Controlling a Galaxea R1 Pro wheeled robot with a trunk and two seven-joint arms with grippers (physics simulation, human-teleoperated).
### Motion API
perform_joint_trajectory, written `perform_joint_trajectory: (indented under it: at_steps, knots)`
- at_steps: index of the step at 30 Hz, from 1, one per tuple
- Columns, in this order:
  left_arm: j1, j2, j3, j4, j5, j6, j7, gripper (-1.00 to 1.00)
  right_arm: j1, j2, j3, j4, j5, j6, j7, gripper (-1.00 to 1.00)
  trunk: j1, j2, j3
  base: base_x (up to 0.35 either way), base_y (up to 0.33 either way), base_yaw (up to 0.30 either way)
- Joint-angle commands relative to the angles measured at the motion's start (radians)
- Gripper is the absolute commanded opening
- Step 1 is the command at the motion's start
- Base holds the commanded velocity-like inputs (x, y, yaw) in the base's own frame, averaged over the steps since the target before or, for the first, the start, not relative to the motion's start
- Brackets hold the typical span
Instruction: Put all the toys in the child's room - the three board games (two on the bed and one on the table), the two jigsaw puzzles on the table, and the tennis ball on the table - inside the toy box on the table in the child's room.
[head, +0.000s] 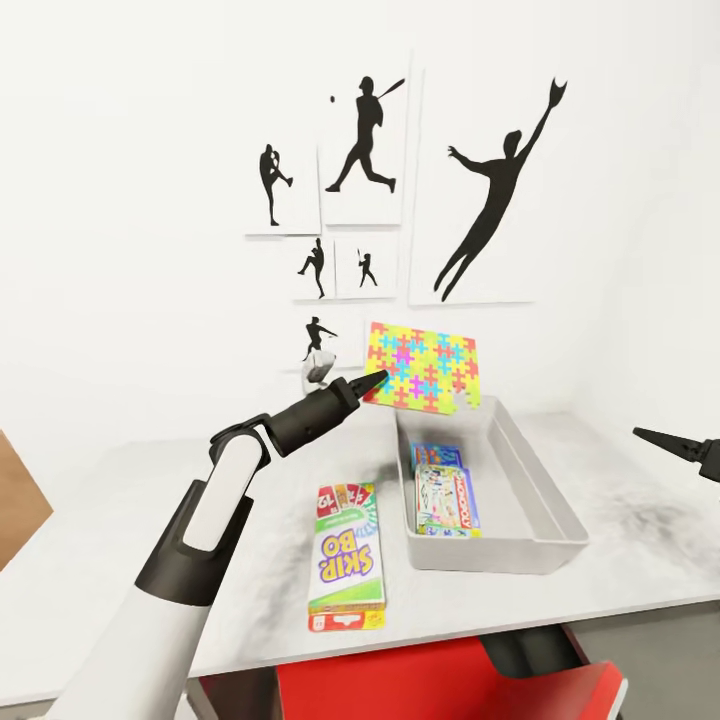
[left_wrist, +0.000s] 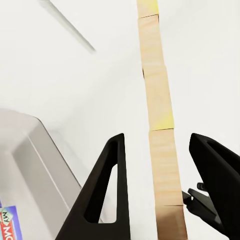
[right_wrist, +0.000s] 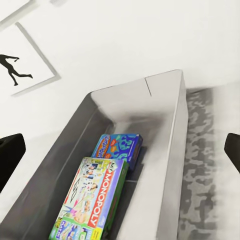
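Against a white wall hung with baseball silhouette prints (head: 500, 190), the table (head: 110, 520) spans the head view, its near edge in view below. On it, the toy box (head: 530, 480) lies right of centre; inside rest the MONOPOLY board game (right_wrist: 95, 200) and, partly hidden beneath it, the blue cartoon board game (right_wrist: 120, 147). The SKIP-BO board game (head: 347, 556) lies flat on the table just left of the box. One jigsaw puzzle (head: 424, 368) is raised upright above the box's far end, pinched at its edge by the left gripper (head: 372, 382), jaws closed on it; the left wrist view shows only its pale edge (left_wrist: 162, 150). The right gripper (head: 672, 440) is cut off at the frame edge, its fingers (right_wrist: 10, 155) spread wide at the margins.
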Motion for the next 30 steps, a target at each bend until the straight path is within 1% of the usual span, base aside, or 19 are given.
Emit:
perform_joint_trajectory:
  at_steps: [1,7,15,16,19,20,22,25,27,30]
  knots:
    - [-0.001,0.000,0.001,0.000,0.000,0.004,-0.002,-1.00,-0.001,0.000,-0.001,0.000,0.005,0.005,0.007,1.00,0.000,-0.001,-0.001,0.047,-0.047,0.000]
    - [-0.003,0.001,0.004,-0.003,-0.002,0.004,-0.001,-1.00,-0.001,0.000,-0.001,0.000,0.005,0.005,0.007,1.00,0.000,-0.001,-0.002,0.087,-0.075,0.000]
    - [-0.009,0.001,0.008,-0.002,-0.003,0.005,0.002,-1.00,-0.001,0.001,-0.001,0.001,0.005,0.005,0.007,1.00,0.000,-0.001,-0.003,0.021,-0.018,0.000]
    - [-0.050,-0.002,0.008,0.023,0.002,0.005,0.019,-1.00,-0.001,0.002,-0.002,0.001,0.005,0.005,0.007,1.00,0.000,-0.001,-0.003,0.003,-0.003,0.000]
    - [-0.081,-0.006,0.007,0.060,0.014,0.006,0.038,-1.00,-0.001,0.002,-0.003,0.000,0.005,0.005,0.007,1.00,0.000,-0.001,-0.003,0.002,-0.002,0.000]
    - [-0.081,-0.006,0.007,0.060,0.014,0.006,0.038,-1.00,-0.001,0.002,-0.003,0.000,0.005,0.005,0.007,1.00,0.000,-0.001,-0.003,0.002,-0.001,0.000]
    - [-0.107,-0.008,0.006,0.094,0.035,0.006,0.047,-1.00,-0.001,0.002,-0.003,0.000,0.005,0.005,0.007,1.00,0.000,-0.001,-0.003,0.001,-0.001,0.000]
    - [-0.152,-0.016,0.002,0.163,0.079,0.005,0.059,-1.00,-0.001,0.002,-0.003,0.000,0.005,0.005,0.007,1.00,0.000,-0.001,-0.003,0.000,0.000,0.000]
    - [-0.186,-0.023,0.000,0.223,0.106,0.004,0.069,-1.00,-0.001,0.002,-0.003,0.000,0.005,0.005,0.007,1.00,0.000,-0.001,-0.003,0.000,0.000,0.000]
    - [-0.242,-0.040,-0.002,0.324,0.132,0.001,0.081,-1.00,-0.001,0.002,-0.003,0.000,0.005,0.005,0.008,1.00,0.000,-0.001,-0.003,0.000,0.000,0.000]
